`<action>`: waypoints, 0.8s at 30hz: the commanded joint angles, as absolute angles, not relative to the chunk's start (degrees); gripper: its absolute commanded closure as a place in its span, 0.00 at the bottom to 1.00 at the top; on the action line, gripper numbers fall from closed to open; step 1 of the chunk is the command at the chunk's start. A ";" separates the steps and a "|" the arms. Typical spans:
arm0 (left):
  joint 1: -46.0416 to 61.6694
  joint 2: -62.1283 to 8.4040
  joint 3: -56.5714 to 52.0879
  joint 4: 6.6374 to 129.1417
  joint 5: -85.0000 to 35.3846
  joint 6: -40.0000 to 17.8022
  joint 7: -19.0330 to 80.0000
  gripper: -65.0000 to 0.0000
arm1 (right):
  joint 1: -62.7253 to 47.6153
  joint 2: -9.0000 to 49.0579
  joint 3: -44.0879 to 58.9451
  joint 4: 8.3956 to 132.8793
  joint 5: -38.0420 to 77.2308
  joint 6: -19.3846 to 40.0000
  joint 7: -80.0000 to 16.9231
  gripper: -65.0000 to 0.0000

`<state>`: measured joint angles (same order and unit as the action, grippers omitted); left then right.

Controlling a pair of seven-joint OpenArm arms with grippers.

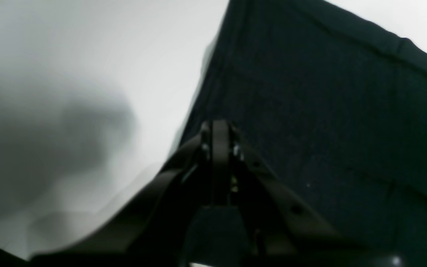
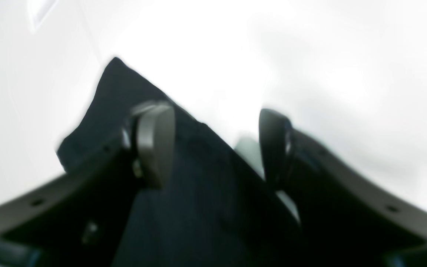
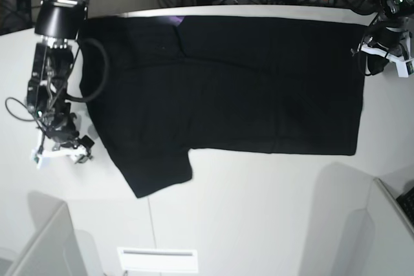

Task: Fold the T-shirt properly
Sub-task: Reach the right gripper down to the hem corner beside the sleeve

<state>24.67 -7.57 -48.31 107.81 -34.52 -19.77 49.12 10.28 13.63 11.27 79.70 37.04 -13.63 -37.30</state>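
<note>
The white table [image 3: 259,211] carries the black T-shirt [image 3: 233,88], spread flat across its far half, one short sleeve [image 3: 155,169] pointing toward the near edge. At the shirt's hem edge the left gripper [image 1: 217,128] is clenched, its tips at the fabric border. The right gripper [image 2: 213,144] stands released, fingers [image 2: 154,141] apart over the sleeve-side edge.

Bright even light, my wrist views blurred, white table [image 3: 259,211] glaring, soft shadow left, base edges bowed.
</note>
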 commanded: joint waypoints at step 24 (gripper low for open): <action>25.36 -8.22 -48.92 108.35 -34.95 -19.74 47.96 1.00 | 35.56 13.23 -17.27 37.93 37.58 2.51 -29.67 0.37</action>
<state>25.10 -7.60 -48.56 107.61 -34.37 -19.75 49.10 34.48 12.64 -17.32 37.69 37.08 2.22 -28.40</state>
